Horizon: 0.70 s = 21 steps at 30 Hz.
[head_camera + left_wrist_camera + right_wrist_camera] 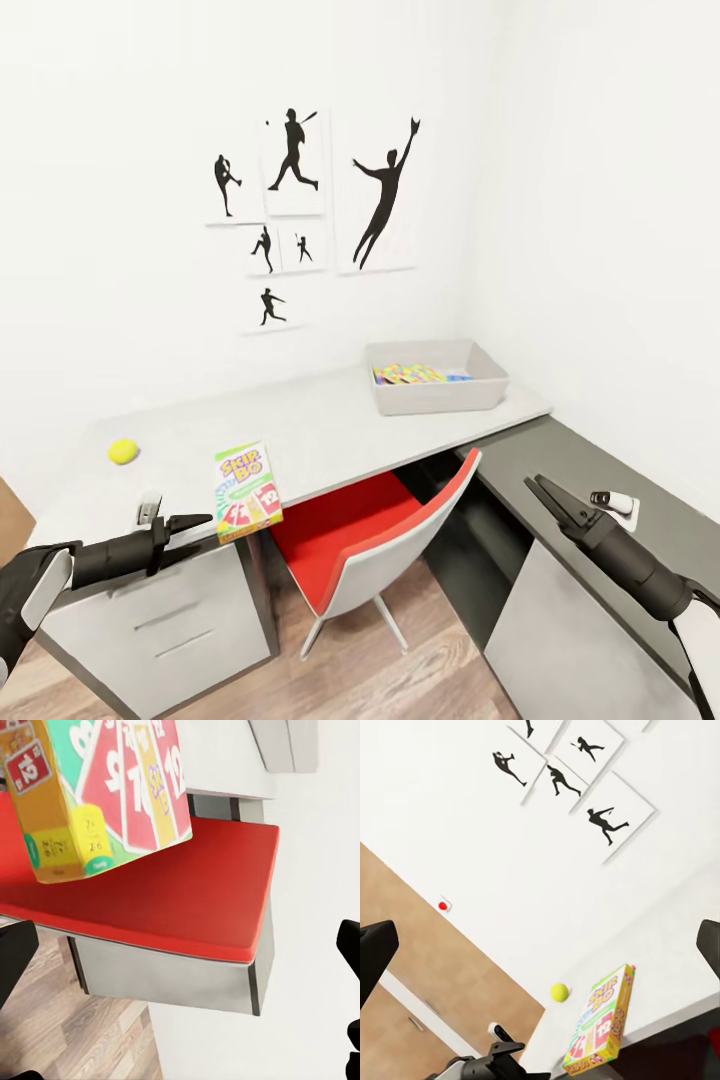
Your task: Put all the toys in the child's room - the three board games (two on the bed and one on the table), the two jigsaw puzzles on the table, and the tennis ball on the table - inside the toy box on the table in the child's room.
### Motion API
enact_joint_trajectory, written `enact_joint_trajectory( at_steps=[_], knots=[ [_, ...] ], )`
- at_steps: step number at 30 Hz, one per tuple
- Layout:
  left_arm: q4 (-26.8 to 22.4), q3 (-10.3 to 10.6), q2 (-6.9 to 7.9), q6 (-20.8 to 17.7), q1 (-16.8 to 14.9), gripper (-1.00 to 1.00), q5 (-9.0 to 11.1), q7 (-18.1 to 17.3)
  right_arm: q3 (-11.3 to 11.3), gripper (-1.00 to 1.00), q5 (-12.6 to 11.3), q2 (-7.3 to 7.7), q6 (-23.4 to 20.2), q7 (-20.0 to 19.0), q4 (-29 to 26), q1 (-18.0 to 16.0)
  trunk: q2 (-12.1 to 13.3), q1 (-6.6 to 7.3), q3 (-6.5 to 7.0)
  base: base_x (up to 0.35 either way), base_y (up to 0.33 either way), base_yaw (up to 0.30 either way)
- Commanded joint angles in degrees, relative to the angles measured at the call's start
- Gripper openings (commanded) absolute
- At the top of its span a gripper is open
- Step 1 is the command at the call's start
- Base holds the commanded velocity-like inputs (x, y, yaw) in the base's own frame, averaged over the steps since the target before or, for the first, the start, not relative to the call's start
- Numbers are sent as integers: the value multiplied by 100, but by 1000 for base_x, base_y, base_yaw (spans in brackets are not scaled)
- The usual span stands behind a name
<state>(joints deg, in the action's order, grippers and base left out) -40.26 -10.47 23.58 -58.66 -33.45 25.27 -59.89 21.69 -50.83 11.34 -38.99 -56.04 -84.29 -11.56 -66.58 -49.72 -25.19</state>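
While Skip-Bo (247, 491) overhangs the desk's (330, 425) front edge, long axis running front to back, my left gripper (190, 522) and right gripper (548, 495) both hover with fingers apart.

On the table (330, 420), the toy box (437, 376) stands at the far right, with the jigsaw puzzles (410, 374) inside it. The Skip-Bo board game (246, 490) lies at the near edge, partly overhanging. The tennis ball (123, 451) rests to its left. A chair (370, 545) sits under the table's near side, right of the drawers (170, 620).
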Motion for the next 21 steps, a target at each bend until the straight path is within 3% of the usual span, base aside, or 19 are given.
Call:
enact_joint_trajectory(
  at_steps=[1, 21],
  knots=[
    [1, -7, -1, -22, -4, 100, -12, -23, 2, 100, -30, 0, -38, -2, 0, -4, -45, -23, -25, 0, 0, 0],
    [1, -2, -3, -14, -4, 100, -13, -22, 2, 100, -25, -7, -32, 2, 0, -4, -848, -462, -384, 0, 0, 0]
  ],
)
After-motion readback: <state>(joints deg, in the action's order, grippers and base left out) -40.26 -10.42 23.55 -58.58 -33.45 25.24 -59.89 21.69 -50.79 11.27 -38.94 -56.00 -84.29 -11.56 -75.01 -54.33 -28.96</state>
